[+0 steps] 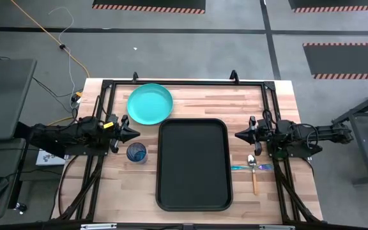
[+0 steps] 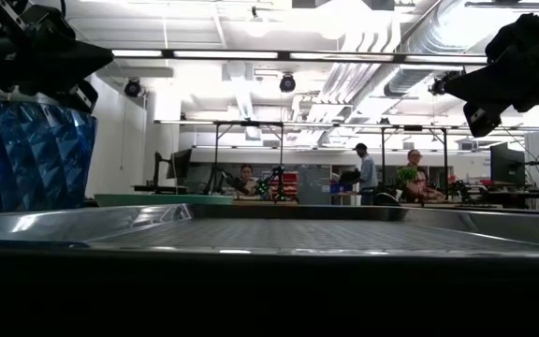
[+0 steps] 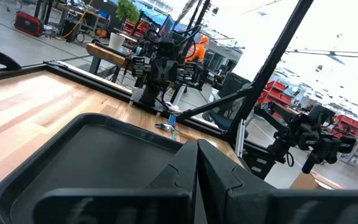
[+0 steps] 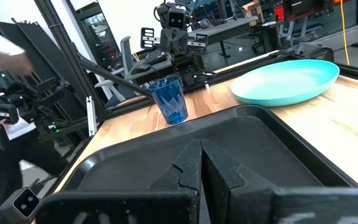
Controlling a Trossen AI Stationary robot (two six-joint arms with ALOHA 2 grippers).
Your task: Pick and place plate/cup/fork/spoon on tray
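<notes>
Four items wait outside the tray (image 1: pixel 193 165) on the counter (image 1: pixel 190 102): plate (image 1: pixel 149 103) at eleven o'clock, cup (image 1: pixel 137 153) at nine, spoon (image 1: pixel 253 170) and fork (image 1: pixel 253 167) at three. Left gripper (image 1: pixel 133 133) and right gripper (image 1: pixel 240 135) hover pressed together, empty. Nothing has been placed; a first pick requires spreading a gripper and descending.
</notes>
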